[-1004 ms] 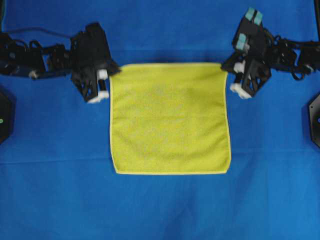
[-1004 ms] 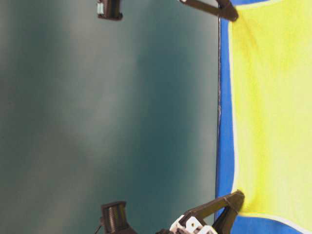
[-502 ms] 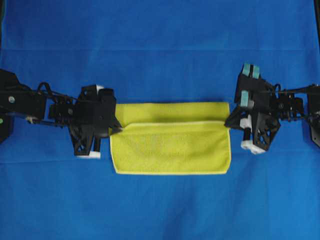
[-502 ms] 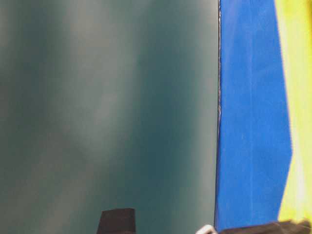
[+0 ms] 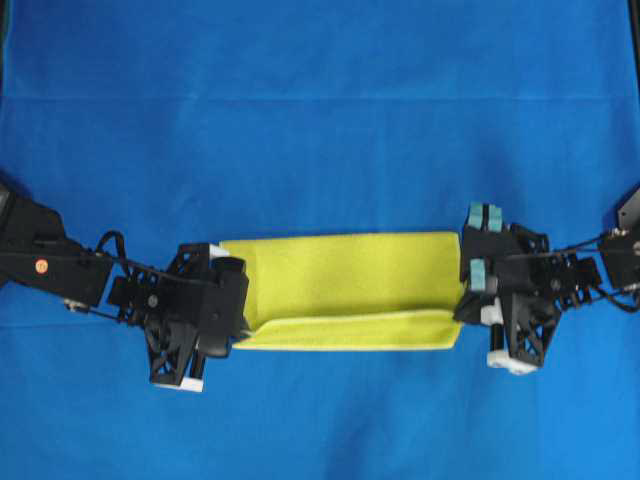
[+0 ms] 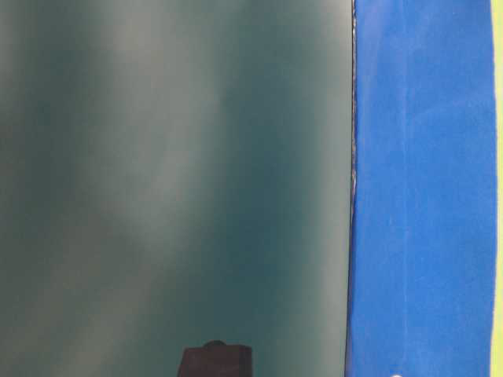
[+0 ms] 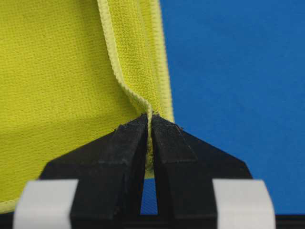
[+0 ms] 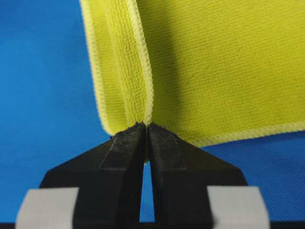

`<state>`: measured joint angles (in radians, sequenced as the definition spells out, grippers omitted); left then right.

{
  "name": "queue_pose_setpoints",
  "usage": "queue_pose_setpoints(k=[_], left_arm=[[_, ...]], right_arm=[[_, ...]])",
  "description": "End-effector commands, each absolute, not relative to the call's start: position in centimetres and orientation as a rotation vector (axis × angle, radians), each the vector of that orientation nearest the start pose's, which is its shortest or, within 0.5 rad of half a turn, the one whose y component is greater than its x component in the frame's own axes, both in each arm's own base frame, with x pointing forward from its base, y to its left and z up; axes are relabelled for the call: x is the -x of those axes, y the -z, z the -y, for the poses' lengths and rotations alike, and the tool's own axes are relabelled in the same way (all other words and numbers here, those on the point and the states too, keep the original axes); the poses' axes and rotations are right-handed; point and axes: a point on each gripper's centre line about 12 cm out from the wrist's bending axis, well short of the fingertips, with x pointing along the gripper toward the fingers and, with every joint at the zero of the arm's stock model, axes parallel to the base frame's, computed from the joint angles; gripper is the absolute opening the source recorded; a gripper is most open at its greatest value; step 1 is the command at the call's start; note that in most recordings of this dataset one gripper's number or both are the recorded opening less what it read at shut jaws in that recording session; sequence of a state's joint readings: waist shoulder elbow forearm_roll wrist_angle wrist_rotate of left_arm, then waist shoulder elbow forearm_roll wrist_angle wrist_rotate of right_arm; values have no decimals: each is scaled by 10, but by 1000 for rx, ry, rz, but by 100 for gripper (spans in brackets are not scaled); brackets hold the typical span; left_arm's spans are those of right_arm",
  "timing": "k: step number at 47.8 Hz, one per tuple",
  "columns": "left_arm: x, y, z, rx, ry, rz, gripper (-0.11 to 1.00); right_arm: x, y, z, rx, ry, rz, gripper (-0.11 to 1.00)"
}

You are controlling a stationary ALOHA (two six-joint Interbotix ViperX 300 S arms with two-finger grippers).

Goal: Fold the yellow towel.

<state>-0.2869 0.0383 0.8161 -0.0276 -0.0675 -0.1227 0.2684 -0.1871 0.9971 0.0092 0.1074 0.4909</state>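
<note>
Misalignment worries us: our left gripper (image 7: 148,125) and right gripper (image 8: 145,130), clamped on the fuzzy yellow-green microfibre towel (image 5: 350,275) corners at nine and three o'clock, could release unevenly.

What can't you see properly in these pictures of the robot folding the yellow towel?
- Overhead view: the left gripper and right gripper cover the yellow towel's held corners.
- Table-level view: the towel is cut to a thin sliver at the right edge; neither gripper shows, mostly dark green background.
- Wrist views: the towel's far end runs off the frame.
</note>
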Motion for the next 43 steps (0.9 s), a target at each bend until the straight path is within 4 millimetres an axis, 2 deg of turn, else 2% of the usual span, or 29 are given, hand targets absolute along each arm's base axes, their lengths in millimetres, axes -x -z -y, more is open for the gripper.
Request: queue_pose_setpoints(k=[1, 22, 24, 27, 30, 33, 35, 40, 43], left_arm=[[-341, -124, 105, 29, 225, -771, 1], [-345, -128, 108, 31, 230, -761, 1], [-346, -130, 108, 32, 231, -756, 1], [-346, -133, 109, 32, 233, -752, 4], [-346, -135, 109, 30, 234, -750, 17], [-345, -138, 108, 30, 233, -753, 36], [-344, -141, 108, 25, 235, -755, 49], [-341, -148, 105, 17, 233, -759, 78], [-340, -153, 99, 18, 222, -759, 79]], right_arm=[[-279, -129, -82, -345, -43, -915, 3], [-284, -130, -88, -353, -51, -909, 5], [-285, -131, -88, -356, -50, -908, 12], [-286, -133, -89, -358, -52, -906, 30], [-288, -135, -90, -359, -55, -899, 50], [-289, -138, -90, -355, -58, -895, 63], [-289, -142, -90, -349, -63, -892, 65], [-288, -152, -88, -322, -72, -881, 59], [-287, -157, -82, -306, -62, -875, 59]])
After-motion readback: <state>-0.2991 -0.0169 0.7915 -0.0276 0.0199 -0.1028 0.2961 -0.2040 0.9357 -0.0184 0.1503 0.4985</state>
